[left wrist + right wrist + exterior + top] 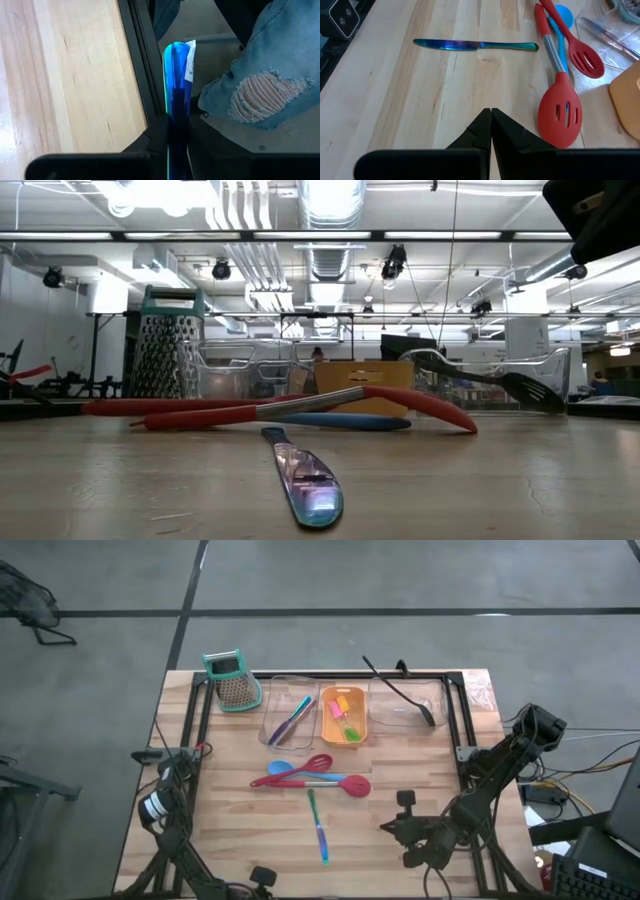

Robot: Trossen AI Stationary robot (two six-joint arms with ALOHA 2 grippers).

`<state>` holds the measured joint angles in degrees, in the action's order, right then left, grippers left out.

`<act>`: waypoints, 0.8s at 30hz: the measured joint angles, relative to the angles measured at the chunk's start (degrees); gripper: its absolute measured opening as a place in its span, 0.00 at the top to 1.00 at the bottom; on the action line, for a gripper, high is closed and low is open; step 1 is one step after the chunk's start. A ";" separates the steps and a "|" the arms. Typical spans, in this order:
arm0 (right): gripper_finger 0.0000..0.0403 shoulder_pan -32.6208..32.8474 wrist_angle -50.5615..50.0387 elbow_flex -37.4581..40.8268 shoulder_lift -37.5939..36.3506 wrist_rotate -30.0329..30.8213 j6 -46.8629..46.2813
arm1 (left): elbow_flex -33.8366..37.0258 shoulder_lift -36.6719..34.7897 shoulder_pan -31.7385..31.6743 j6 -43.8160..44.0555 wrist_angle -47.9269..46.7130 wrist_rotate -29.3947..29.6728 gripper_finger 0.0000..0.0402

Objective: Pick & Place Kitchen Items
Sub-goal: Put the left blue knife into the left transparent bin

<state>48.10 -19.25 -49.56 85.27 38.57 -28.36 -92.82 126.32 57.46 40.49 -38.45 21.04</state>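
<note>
A blue-green iridescent stick (318,825) lies flat on the wood and also shows as the stick (475,45) in the right wrist view. Past it two red slotted spatulas (315,778) lie over a blue spoon (281,768). The long black spoon (400,692) leans on the rim of the right clear tray. My right gripper (491,114) is shut and hovers right of the stick, touching nothing; it is the gripper (388,830) in the high view. My left gripper (176,122) is at the table's near edge, shut on a blue iridescent utensil (176,70). My left gripper pinches the blue iridescent utensil between its two fingers. The utensil runs along the fingers and sticks out forward past their tips. Its free end (179,50), with a white label, is lifted clear over the table's black edge rail. The gripper hides the held part.
A teal-topped grater (233,680) stands at the far left. A clear tray (290,720) holds purple and blue sticks. An orange tray (343,716) holds pink and green pieces. A person's leg in torn jeans (260,75) stands just beyond the table's near edge.
</note>
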 joint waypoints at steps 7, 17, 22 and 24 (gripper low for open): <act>0.98 0.00 0.10 0.00 0.00 0.04 0.08 | -0.42 -0.92 -0.34 -1.40 -0.35 0.01 0.88; 0.98 -0.04 0.27 0.00 0.02 0.17 1.55 | -0.11 -8.03 -1.33 -2.24 -10.57 8.08 0.88; 0.98 -0.04 0.55 0.06 0.02 0.37 3.02 | -0.02 -11.58 -3.54 -3.29 -13.33 14.87 0.88; 0.98 -0.11 0.61 0.07 0.02 0.44 3.69 | 0.44 -13.20 -4.93 -2.31 -13.30 20.08 0.88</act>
<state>47.99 -18.63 -49.50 85.30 39.00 -24.67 -92.38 113.12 52.53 38.18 -51.75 41.11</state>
